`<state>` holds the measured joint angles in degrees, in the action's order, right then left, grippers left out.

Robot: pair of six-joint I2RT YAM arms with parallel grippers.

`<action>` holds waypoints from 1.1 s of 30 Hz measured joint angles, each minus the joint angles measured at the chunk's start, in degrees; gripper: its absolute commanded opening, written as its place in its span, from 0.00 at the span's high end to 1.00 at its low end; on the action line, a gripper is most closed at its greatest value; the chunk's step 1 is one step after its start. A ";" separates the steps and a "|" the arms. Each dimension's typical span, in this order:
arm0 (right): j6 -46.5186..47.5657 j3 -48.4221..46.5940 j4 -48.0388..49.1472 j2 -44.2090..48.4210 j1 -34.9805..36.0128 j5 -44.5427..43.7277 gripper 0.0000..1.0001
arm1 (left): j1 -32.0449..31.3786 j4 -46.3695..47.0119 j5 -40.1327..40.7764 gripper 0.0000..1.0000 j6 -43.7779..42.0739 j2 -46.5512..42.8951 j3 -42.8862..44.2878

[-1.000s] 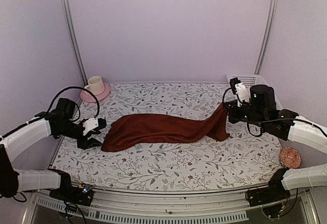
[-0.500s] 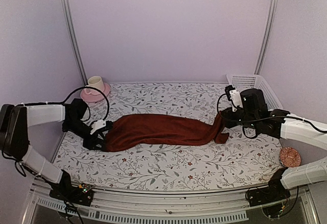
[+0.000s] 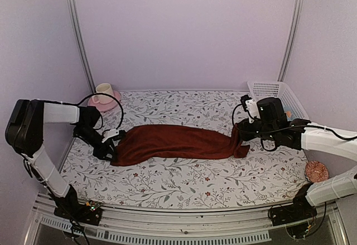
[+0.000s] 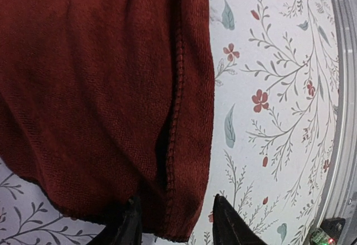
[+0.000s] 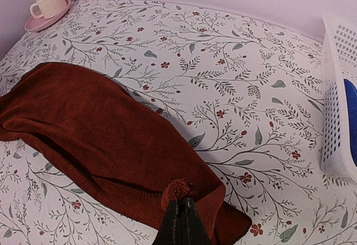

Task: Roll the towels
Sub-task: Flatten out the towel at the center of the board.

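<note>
Maroon towel (image 3: pixel 178 143) stretched across floral covering (image 3: pixel 195 178), ends bunched. Right gripper (image 5: pixel 179 216) pinched tight on tuft at its right end. Left gripper (image 4: pixel 175 211) jaws apart astride left hem; whether they touch cloth unclear. Blue item (image 5: pixel 350 116) in basket (image 5: pixel 333 89) mostly cropped, unidentifiable.

Blue item (image 5: pixel 350 116) (in basket (image 5: pixel 333 83)) half off-frame

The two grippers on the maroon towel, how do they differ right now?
The left gripper has its jaws apart, straddling the hemmed edge of the maroon towel; the right gripper is shut, pinching a tuft of it. The left gripper is at the end nearer the cup; the right gripper is at the end nearer the white basket. Both meet the same towel, one at each end.
</note>
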<state>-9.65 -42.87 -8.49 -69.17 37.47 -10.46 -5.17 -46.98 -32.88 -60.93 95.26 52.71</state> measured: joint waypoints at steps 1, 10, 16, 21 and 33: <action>0.00 -0.07 0.04 -0.02 0.02 0.09 0.98 | 0.04 -0.61 0.15 0.56 -0.26 0.55 0.28; 0.00 -0.79 0.94 -1.42 0.52 0.31 0.98 | 0.46 -3.41 2.16 0.69 -0.98 2.49 1.27; 0.00 -0.79 1.27 -2.95 1.01 0.35 0.98 | 0.68 -3.37 2.47 0.74 -1.03 3.61 2.01; 0.02 -1.01 1.36 -4.04 1.38 0.37 0.98 | 0.81 -4.79 2.23 0.89 -1.62 4.94 2.71; 0.52 -1.75 1.66 -4.31 1.53 0.28 0.98 | 2.21 -6.43 0.70 1.00 -1.70 6.01 4.59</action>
<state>-9.13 -44.62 -6.83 -73.47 39.00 -10.17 -2.96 -53.41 -32.18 -62.63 101.27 57.30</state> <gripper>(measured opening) 0.025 0.010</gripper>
